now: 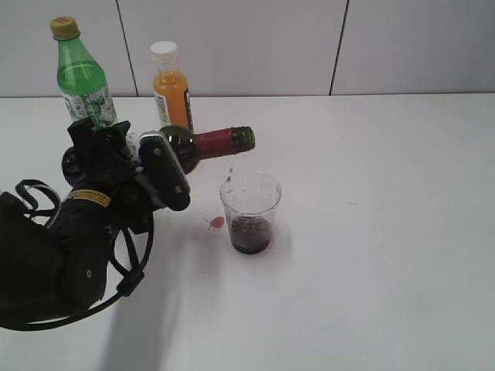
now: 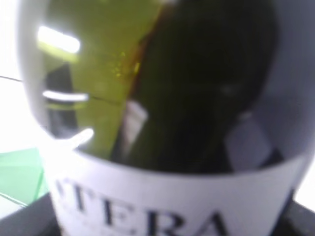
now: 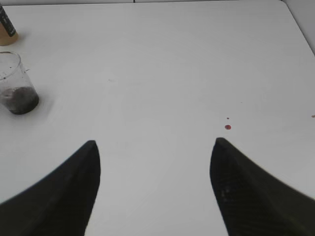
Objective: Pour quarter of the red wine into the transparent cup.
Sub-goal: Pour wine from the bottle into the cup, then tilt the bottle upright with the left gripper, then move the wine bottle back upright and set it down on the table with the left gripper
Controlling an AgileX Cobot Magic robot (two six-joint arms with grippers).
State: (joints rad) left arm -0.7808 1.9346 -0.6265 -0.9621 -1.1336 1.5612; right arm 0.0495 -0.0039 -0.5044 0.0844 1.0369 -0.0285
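The wine bottle [image 2: 162,123] is blurred, its label cut off.

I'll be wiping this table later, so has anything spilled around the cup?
Yes. A small red wine splash lies on the table just left of the transparent cup, and the right wrist view shows two more red drops.

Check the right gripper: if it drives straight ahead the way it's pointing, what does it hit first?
Probably nothing. The right gripper is open over bare table. The cup sits far left of that line, though depth is unclear.
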